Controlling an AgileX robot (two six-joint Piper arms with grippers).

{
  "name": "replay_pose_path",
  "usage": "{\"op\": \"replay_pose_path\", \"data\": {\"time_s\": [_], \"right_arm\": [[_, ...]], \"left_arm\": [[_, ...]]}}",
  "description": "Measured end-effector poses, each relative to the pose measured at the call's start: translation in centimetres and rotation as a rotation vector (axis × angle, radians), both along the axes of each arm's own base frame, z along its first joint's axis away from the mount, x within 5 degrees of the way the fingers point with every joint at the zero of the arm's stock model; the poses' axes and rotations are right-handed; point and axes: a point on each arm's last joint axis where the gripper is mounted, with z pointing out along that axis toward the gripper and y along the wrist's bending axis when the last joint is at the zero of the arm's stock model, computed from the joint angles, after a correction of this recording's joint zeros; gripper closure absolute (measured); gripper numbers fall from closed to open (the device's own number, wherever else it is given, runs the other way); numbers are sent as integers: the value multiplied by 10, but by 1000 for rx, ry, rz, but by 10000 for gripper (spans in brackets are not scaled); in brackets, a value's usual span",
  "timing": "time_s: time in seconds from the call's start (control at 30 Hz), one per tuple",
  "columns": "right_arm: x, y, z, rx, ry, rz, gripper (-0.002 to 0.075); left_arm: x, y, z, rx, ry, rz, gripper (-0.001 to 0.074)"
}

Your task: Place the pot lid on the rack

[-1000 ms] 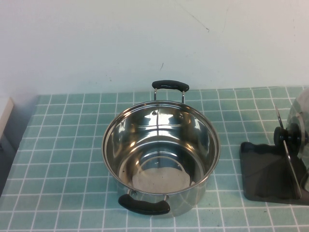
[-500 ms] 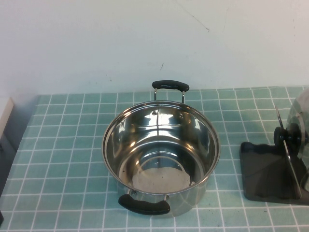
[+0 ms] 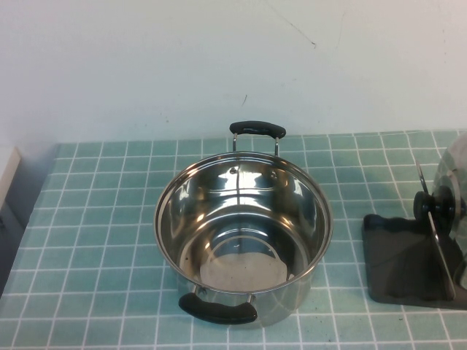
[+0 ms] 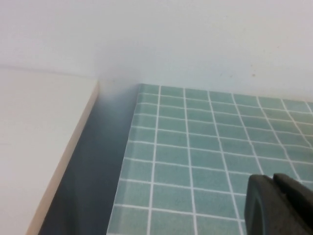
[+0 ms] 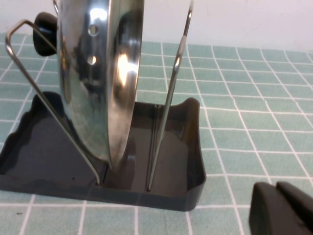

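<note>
The shiny steel pot lid [image 5: 100, 73] with its black knob [image 5: 45, 27] stands on edge in the dark grey rack [image 5: 44, 156], between the wire dividers. In the high view the lid [image 3: 456, 182] and the rack [image 3: 401, 255] sit at the far right. My right gripper [image 5: 275, 208] is shut and empty, hovering over the tiles beside the rack. My left gripper [image 4: 274, 200] is shut and empty, above the tiled mat near its left edge. Neither gripper shows in the high view.
An open steel pot [image 3: 243, 240] with two black handles stands in the middle of the green tiled mat [image 3: 95, 240]. A pale board [image 4: 34, 147] lies off the mat's left edge. A white wall runs behind.
A dark bit at the bottom left corner of the high view half a second ago is gone. The pot, lid and rack have not moved.
</note>
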Motion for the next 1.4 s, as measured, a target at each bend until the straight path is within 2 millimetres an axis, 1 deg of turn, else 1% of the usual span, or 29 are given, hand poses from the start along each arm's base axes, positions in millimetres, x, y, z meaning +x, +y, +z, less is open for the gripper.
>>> {"op": "replay_pose_path", "data": {"time_s": [0.13, 0.3, 0.47, 1.4], "right_arm": [[0, 0, 0, 0, -1, 0, 727], [0, 0, 0, 0, -1, 0, 727], [0, 0, 0, 0, -1, 0, 727], [0, 0, 0, 0, -1, 0, 727]], "left_arm": [[-1, 1, -5, 2, 54, 24, 737], [-2, 0, -10, 72, 116, -12, 737], [-2, -2, -10, 100, 120, -50, 737], [-2, -2, -10, 106, 118, -51, 737]]}}
